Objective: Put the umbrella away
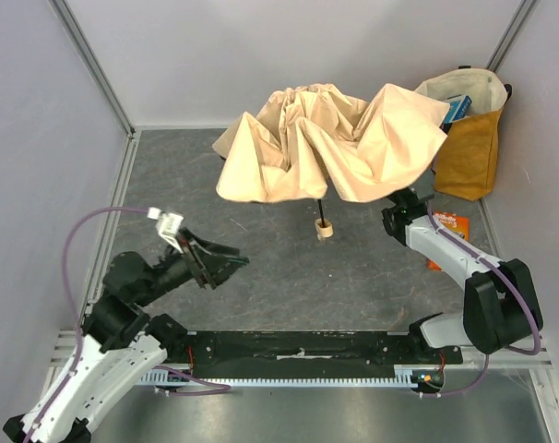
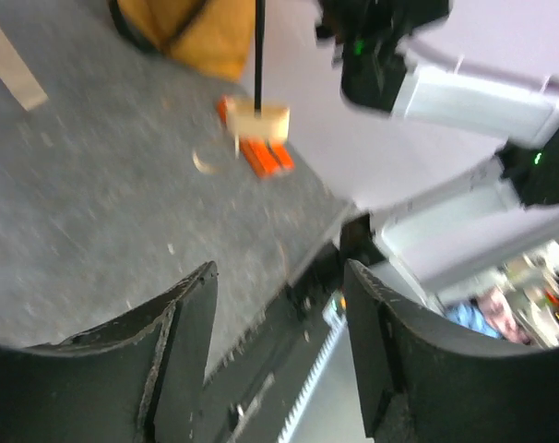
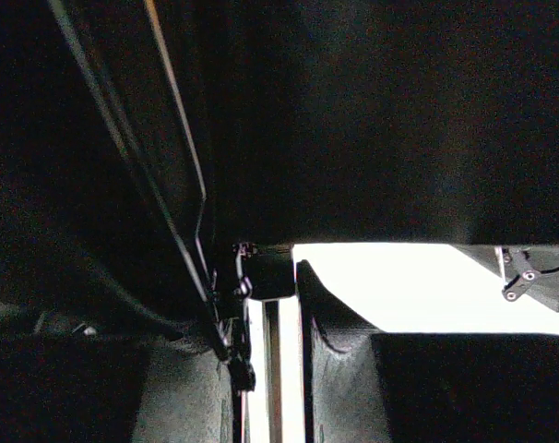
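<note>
The umbrella (image 1: 335,138) is held up half open in my right gripper at the back middle, its beige canopy crumpled. Its black shaft runs down to the wooden knob handle (image 1: 324,230) near the mat. The handle (image 2: 261,121) also shows in the left wrist view. My right gripper (image 1: 397,210) reaches under the canopy's right edge. In the right wrist view it (image 3: 270,305) is nearly closed round thin black umbrella metal, with dark fabric above. My left gripper (image 1: 231,261) is open and empty, left of the handle and apart from it; its jaws (image 2: 279,286) stand wide.
A mustard-yellow tote bag (image 1: 469,148) with a pale lining stands at the back right against the wall. An orange packet (image 1: 443,223) lies on the mat beside my right arm. The grey mat (image 1: 261,295) is bounded by walls at left, back and right.
</note>
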